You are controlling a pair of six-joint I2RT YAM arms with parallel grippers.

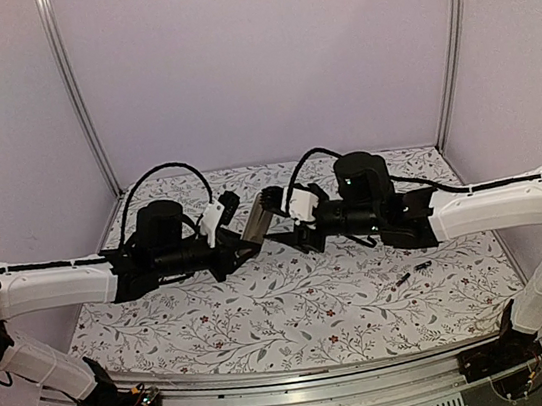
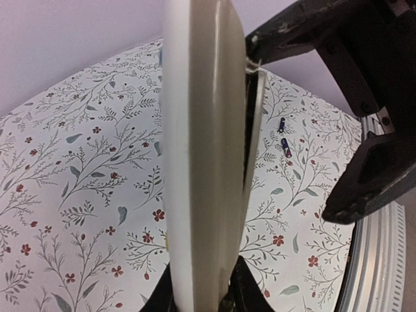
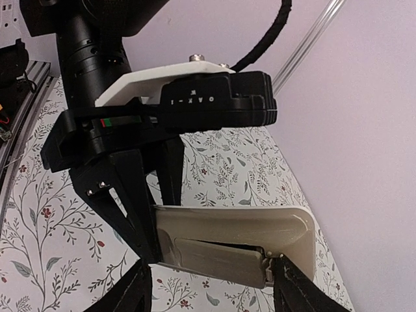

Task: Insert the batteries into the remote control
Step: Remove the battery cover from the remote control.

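"Where was the remote control (image 1: 257,222)?"
"Up in the air. The left gripper (image 1: 238,253) was clamped on one end."
"And the right gripper (image 3: 214,289)?"
"Its jaws stood apart, right beside the remote. The batteries (image 1: 412,272) lay on the table (image 1: 265,305), well apart from both."

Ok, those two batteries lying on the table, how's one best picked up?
Grip the nearer battery across the middle of its barrel, coming straight down from above. It lies flat on the table, thin, so only its top and sides are free, and closing across its length should stop it rolling. The other battery lies close by, so go in narrow.
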